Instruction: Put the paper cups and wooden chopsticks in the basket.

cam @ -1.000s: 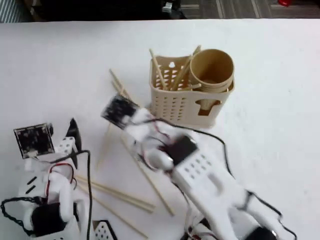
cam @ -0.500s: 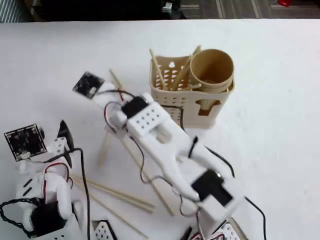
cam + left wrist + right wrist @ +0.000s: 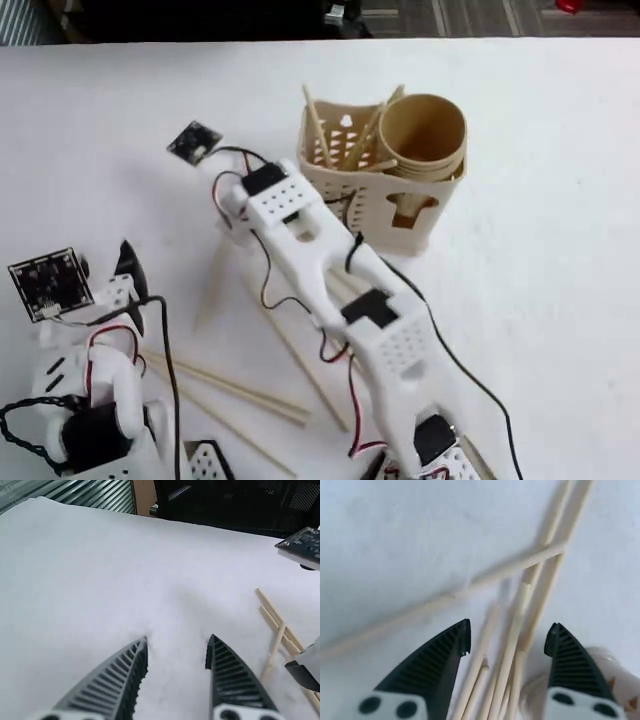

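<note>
A cream perforated plastic basket (image 3: 372,205) stands at the far centre of the white table (image 3: 560,300). It holds stacked tan paper cups (image 3: 424,135) in its right part and several wooden chopsticks (image 3: 318,130) leaning in its left part. The right arm stretches from the near edge to just left of the basket. There the right gripper (image 3: 507,635) is spread wide above a bunch of loose chopsticks (image 3: 520,615) lying crossed on the table, pinching none. Further chopsticks (image 3: 235,392) lie nearer, between the arms. At the near left, the left gripper (image 3: 175,652) is spread over bare table, holding nothing.
</note>
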Controlling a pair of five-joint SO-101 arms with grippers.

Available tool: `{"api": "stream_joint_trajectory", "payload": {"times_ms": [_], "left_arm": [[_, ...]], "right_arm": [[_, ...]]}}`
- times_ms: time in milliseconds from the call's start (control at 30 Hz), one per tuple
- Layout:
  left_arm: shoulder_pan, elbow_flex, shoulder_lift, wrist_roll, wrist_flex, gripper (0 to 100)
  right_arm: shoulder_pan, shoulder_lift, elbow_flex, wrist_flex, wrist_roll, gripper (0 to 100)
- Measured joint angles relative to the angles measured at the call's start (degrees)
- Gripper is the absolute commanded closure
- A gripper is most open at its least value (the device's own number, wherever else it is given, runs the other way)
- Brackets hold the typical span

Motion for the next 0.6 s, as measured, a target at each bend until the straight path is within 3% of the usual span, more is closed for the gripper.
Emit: {"api": "stream_joint_trajectory", "payload": {"times_ms": [333,567,600], "left_arm": [[0.0,0.0,0.0,0.0,0.0,80],[0.0,0.0,0.0,0.0,0.0,80],[0.0,0.0,0.0,0.0,0.0,80]], "right_arm": [[0.2,6.0,-3.8,0.0,-0.1,75.5],[0.0,7.6,-5.9,3.2,-0.1,98.5],[-0.2,7.6,-6.1,3.8,-0.1,98.1]]}}
